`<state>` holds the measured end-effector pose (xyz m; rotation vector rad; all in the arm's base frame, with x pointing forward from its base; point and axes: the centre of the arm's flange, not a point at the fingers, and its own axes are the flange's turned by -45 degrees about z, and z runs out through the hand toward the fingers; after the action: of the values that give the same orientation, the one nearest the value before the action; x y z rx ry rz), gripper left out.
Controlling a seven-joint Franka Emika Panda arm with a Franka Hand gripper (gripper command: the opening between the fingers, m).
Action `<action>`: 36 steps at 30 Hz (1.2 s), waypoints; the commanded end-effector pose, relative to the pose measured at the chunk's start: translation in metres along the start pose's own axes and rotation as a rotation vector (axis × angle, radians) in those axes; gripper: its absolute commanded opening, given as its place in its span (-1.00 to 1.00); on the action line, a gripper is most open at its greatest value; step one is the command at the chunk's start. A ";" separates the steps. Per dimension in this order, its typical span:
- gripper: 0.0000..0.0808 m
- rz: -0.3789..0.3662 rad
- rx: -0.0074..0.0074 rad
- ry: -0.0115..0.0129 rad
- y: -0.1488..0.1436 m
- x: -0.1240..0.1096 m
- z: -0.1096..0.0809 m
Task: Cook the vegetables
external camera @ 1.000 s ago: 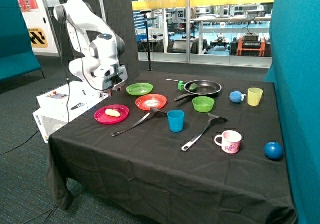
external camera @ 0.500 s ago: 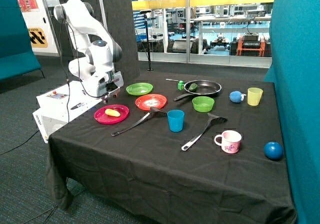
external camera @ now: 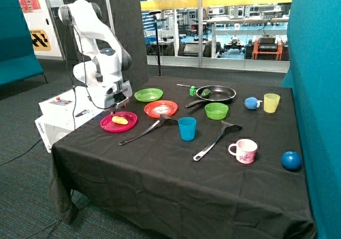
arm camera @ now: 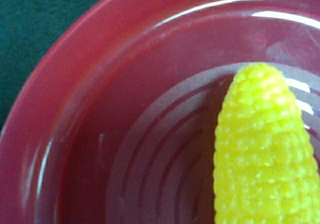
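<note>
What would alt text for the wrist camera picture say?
A bumpy yellow toy corn cob lies in a glossy pink-red plate, seen very close from above. A strip of dark tablecloth shows past the plate's rim.

1. This is a robot lab – a white robot arm (external camera: 98, 52) stands on a white box base (external camera: 64, 114) beside a table (external camera: 181, 164) with a black cloth.
2. Behind the table is a big glass wall (external camera: 213, 23). Through it you can see a hall with work benches and machines, and a yellow beam (external camera: 213, 1) up high.
3. Teal screens (external camera: 314, 90) stand around the table, and the floor is grey carpet (external camera: 21, 196) – like a test room, not a home.
</note>
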<state>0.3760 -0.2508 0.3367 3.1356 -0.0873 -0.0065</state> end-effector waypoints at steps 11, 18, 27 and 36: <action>0.36 0.015 0.0049 0.0040 -0.004 -0.012 0.033; 0.33 0.017 0.0049 0.0040 -0.004 -0.010 0.037; 0.31 0.025 0.0049 0.0039 0.001 -0.009 0.039; 0.30 0.022 0.0049 0.0040 0.005 -0.009 0.042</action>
<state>0.3664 -0.2516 0.2983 3.1390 -0.1248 0.0013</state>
